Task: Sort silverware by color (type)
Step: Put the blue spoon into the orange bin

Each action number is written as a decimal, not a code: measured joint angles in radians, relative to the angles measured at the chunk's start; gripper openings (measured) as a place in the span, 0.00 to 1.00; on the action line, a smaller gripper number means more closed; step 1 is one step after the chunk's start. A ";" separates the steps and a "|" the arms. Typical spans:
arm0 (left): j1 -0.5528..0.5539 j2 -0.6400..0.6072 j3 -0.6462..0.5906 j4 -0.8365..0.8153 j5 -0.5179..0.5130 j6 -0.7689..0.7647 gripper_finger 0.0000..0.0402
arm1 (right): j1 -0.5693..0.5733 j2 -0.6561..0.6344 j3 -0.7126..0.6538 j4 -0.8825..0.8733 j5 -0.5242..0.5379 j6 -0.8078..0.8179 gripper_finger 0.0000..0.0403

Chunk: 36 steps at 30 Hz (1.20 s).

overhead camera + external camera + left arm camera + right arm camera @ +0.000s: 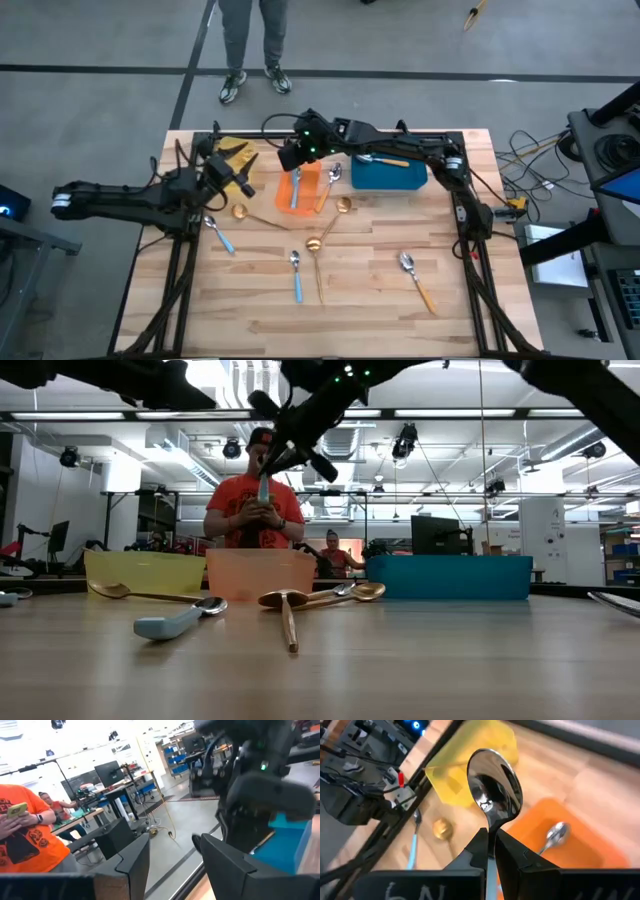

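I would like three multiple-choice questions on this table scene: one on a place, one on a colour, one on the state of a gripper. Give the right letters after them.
1. The orange plastic bin stands:
A) between the yellow plastic bin and the blue plastic bin
B) right of the blue bin
C) alone at the table's near edge

2. The spoon lying inside the orange bin has a handle that is:
A) gold
B) light blue
C) orange

3. The right gripper is:
A) open and empty
B) shut and empty
C) shut on a silver-bowled spoon

Answers:
1 A, the low view shows it in the middle of the row.
2 B, the high view shows the blue handle.
3 C, the right wrist view shows the fingers pinching its handle.
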 joint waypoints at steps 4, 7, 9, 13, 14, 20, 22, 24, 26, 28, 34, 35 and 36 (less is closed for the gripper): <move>0.000 -0.050 0.000 -0.024 0.000 0.000 0.39 | -0.006 0.075 0.093 -0.092 -0.048 0.099 0.03; 0.000 -0.077 0.000 -0.029 0.000 -0.003 0.39 | -0.010 0.126 0.157 -0.162 -0.057 0.176 0.03; 0.000 -0.091 -0.001 -0.044 0.000 -0.012 0.39 | -0.014 0.156 0.201 -0.200 -0.065 0.222 0.03; 0.000 -0.104 -0.004 -0.072 0.001 -0.040 0.39 | -0.029 0.203 0.242 -0.250 -0.066 0.299 0.03; 0.000 -0.106 -0.004 -0.073 0.001 -0.046 0.39 | -0.035 0.212 0.243 -0.250 -0.069 0.310 0.03; 0.000 -0.125 -0.004 -0.098 0.003 -0.071 0.39 | -0.067 0.249 0.245 -0.249 -0.064 0.323 0.03; 0.000 -0.135 -0.004 -0.104 0.003 -0.072 0.39 | -0.068 0.258 0.245 -0.251 -0.063 0.321 0.03; 0.000 -0.144 -0.004 -0.103 0.003 -0.072 0.39 | -0.065 0.267 0.245 -0.261 -0.065 0.318 0.03; 0.000 -0.153 -0.004 -0.103 0.003 -0.072 0.39 | -0.063 0.268 0.245 -0.276 -0.065 0.317 0.02; 0.000 -0.158 -0.004 -0.104 0.003 -0.072 0.39 | -0.060 0.268 0.245 -0.282 -0.046 0.312 0.02; 0.000 -0.160 -0.004 -0.114 0.003 -0.072 0.39 | -0.035 0.267 0.242 -0.295 0.040 0.289 0.03; 0.000 -0.160 -0.004 -0.117 0.003 -0.072 0.39 | -0.030 0.267 0.240 -0.296 0.052 0.288 0.03; 0.000 -0.160 -0.004 -0.120 0.003 -0.072 0.39 | -0.025 0.267 0.239 -0.297 0.064 0.287 0.03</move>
